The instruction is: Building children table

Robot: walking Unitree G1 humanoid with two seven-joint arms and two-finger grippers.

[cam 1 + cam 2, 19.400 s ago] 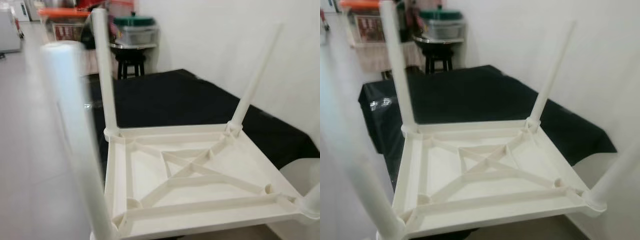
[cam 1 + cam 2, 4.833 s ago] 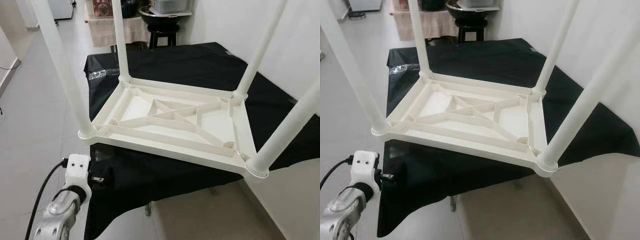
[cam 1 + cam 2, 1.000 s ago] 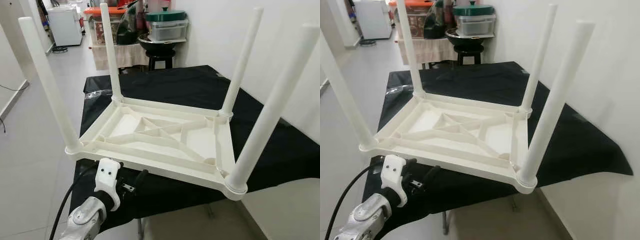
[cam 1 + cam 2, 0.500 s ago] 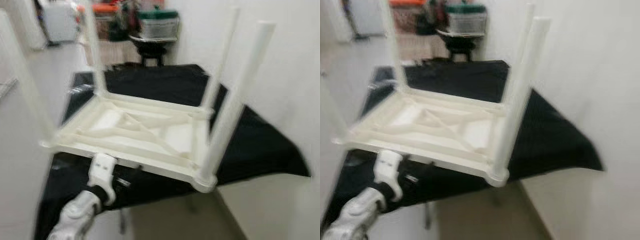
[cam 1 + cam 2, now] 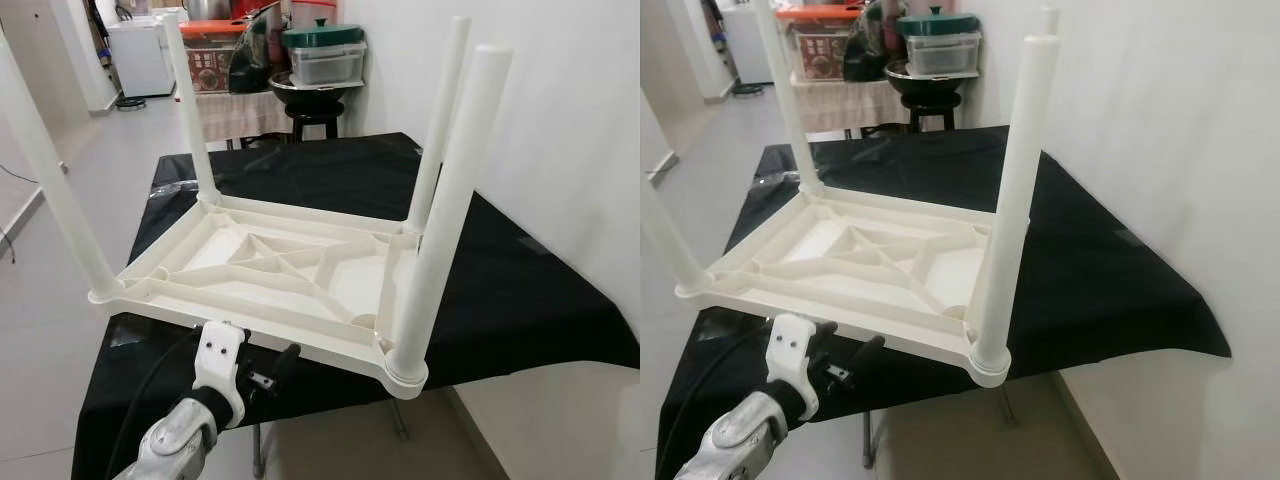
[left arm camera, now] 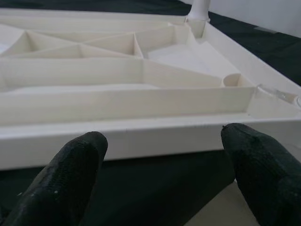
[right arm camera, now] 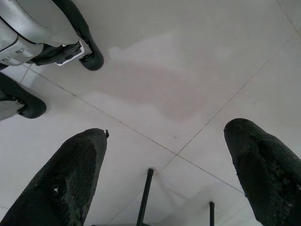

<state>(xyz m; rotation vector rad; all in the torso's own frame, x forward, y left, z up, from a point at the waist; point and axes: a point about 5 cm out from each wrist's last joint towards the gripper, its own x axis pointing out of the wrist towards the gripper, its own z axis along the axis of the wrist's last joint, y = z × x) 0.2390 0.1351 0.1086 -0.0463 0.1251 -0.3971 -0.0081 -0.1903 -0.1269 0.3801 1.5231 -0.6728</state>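
the white table (image 5: 270, 275) lies upside down on a black cloth (image 5: 520, 300), with four legs standing up. its near edge reaches the cloth's near edge, and the corner with the near right leg (image 5: 440, 215) hangs a little past it. at 3 o'clock the white wall (image 5: 560, 120) is close to the cloth. at 9 o'clock the grey floor (image 5: 50, 250) is open and wide. at 12 o'clock, well behind the cloth, stands a black stool (image 5: 310, 112) with boxes on it.

the left gripper (image 5: 268, 372) sits at 7 o'clock, just below the near rim of the table. in the left wrist view its fingers (image 6: 66, 181) are spread apart and hold nothing; the rim passes just beyond the tips. the right gripper (image 7: 164, 165) hangs idle above the floor tiles, fingers also spread and holding nothing.

compared with one second ago, the camera has turned, so the near right leg now stands nearer the middle of the picture, and the blur of half a second ago is gone. the left gripper remains under the rim.

the near left leg (image 5: 50, 190) is cut off at the top. the far right leg (image 5: 1045, 20) is mostly hidden behind the near one in the right eye view.
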